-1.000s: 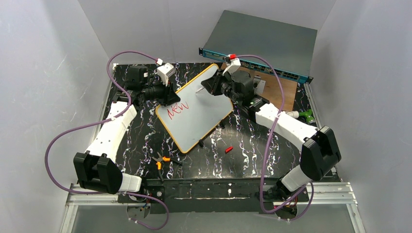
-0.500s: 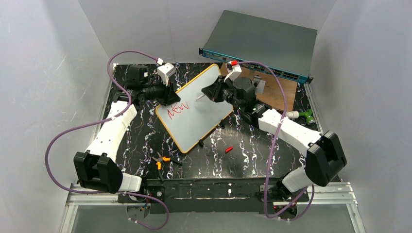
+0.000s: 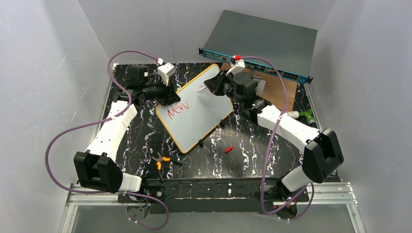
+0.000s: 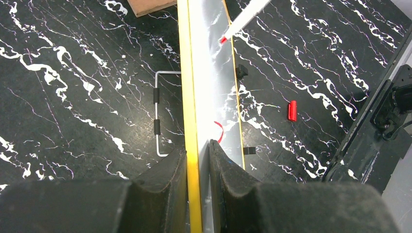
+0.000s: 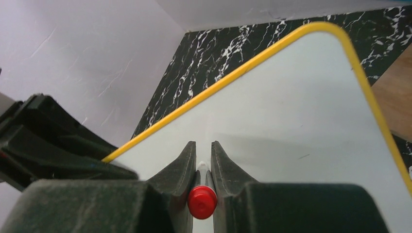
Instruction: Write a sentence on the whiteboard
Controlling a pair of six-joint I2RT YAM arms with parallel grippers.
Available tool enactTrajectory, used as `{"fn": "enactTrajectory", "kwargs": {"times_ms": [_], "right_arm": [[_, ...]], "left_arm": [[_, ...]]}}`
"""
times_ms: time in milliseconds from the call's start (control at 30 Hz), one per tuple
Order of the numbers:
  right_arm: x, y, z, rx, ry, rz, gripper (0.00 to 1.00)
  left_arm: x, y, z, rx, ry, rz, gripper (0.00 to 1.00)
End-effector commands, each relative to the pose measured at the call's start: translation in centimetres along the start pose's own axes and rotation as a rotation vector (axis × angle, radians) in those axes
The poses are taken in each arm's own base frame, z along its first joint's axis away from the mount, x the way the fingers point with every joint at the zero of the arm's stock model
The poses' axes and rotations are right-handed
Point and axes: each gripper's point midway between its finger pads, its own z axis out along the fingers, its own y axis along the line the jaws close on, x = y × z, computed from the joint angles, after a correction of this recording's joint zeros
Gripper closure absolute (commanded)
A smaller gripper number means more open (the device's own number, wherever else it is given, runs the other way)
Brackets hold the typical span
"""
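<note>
Reading "NEW" in red, the sentence (image 3: 178, 110) marks the whiteboard (image 3: 200, 120).

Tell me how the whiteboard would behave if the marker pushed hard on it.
Probably stiff: the whiteboard looks flat, its rim straight in the left wrist view. Likely apt to pivot, since only the left gripper clamps one edge. Its glossy face may be slippery.

The whiteboard (image 3: 197, 114) has a smooth, glossy white face and a yellow-orange rim; the table (image 3: 145, 145) is black, white-veined, faintly shiny; far right, a wooden board (image 3: 289, 90) looks matt brown; the marker (image 5: 202, 201) end is glossy red plastic; the left gripper (image 4: 197, 151) has matt black, grainy pads (image 4: 228, 167).
</note>
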Motion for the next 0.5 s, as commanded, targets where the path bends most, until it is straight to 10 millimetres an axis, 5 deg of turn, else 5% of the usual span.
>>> {"fn": "enactTrajectory", "kwargs": {"times_ms": [0, 467], "right_arm": [[-3.4, 0.9, 0.9, -0.008, -0.086, 0.006, 0.99], [-3.1, 2.2, 2.3, -0.053, -0.063, 0.036, 0.99]], "left_arm": [[0.8, 0.2, -0.2, -0.023, 0.046, 0.054, 1.00], [0.6, 0.5, 0.1, -0.020, 0.048, 0.052, 1.00]]}}
